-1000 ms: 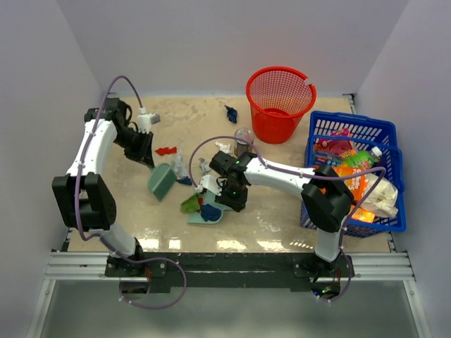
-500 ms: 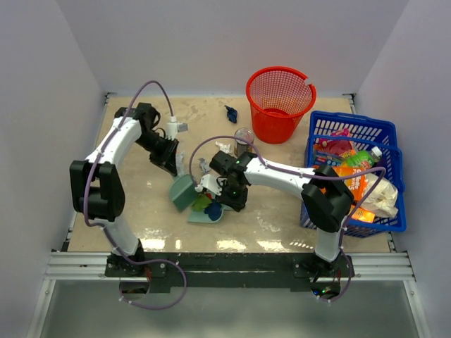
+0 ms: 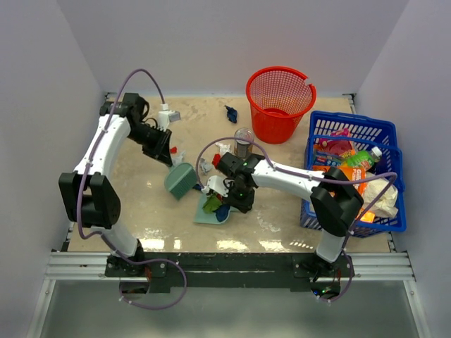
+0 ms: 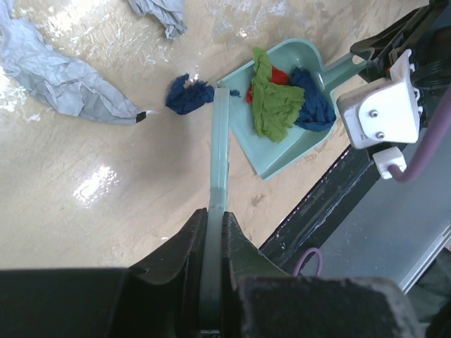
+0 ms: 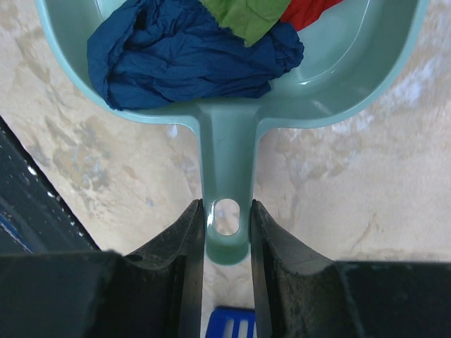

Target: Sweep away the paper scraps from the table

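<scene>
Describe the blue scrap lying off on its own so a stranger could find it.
Find the red mesh basket at the far edge of the table. Just left of it lies a small dark blue paper scrap, alone, well away from the scraps gathered round the green dustpan mid-table.

In dustpan, paper scraps; brush just left; basket behind; crate right.
</scene>
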`<state>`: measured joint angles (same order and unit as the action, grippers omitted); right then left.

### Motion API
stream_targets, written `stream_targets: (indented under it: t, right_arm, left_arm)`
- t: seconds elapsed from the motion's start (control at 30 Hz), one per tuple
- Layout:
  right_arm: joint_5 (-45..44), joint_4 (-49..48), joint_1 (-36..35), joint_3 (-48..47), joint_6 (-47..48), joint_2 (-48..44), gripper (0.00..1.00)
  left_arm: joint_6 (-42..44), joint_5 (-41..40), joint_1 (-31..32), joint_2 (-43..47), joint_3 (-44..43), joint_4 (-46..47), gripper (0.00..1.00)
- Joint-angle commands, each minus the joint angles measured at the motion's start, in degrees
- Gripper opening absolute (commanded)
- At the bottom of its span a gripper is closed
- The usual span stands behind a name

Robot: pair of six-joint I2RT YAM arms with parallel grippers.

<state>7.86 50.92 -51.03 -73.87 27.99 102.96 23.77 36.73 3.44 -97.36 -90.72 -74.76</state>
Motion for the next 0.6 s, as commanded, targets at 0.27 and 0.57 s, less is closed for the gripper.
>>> stream_targets:
  t: [0.27,0.57]
  right_arm:
    - [-1.97,3.4,1.19,2.41,-1.36,-4.52,0.0]
    - [-2.58,3.4,1.1,2.59,-2.15,-4.61,0.0]
  left_arm:
    - [-0.21,-2.19,0.86,-4.24,-8.34,1.02,0.0]
    - [-1.88,-6.93,1.83,-7.23,-4.3,4.53,0.0]
